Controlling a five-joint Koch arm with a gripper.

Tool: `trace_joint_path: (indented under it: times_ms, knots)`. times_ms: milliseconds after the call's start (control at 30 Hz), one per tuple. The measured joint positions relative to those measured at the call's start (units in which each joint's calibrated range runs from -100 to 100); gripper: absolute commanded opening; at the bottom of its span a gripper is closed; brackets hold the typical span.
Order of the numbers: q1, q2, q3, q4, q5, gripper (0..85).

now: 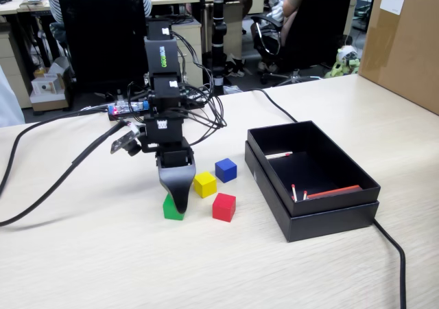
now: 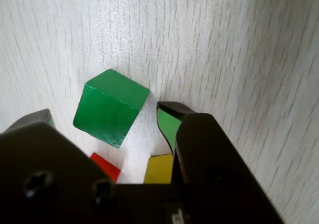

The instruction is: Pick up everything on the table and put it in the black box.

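Looking at the surface (image 1: 82,261) first, it's wide open on the near side, so there's plenty of swing room. The black box (image 1: 312,216) sits off to the right in the fixed view, well apart from the cubes, its thin walls the only edge to clear on a drop. The gripper (image 2: 112,114) points straight down with its fingers (image 2: 169,122) spread wide around the green cube (image 2: 109,114), not closed yet; I'd say it's lining up a grab. Yellow cube (image 1: 204,184), red cube (image 1: 223,207) and blue cube (image 1: 226,169) crowd just beside it, so that side is tight.
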Motion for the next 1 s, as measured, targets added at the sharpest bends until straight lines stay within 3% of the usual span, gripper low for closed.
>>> trace_joint_path:
  times_ms: [100,167,267,467,633,767,1000]
  knots:
    - [0.0,2.3,3.2,-2.0,0.2,39.8]
    - [0.0,4.4,5.0,-3.9,0.7,31.6]
    - [0.0,6.2,7.8,-6.0,1.3,27.7]
    - [-0.2,6.7,8.6,-7.5,2.1,10.6]
    - [-0.3,6.6,8.6,-7.8,2.2,10.5]
    - [0.4,-4.7,11.0,-13.2,2.3,10.5]
    - [9.6,-22.3,16.1,-15.3,3.4,10.5]
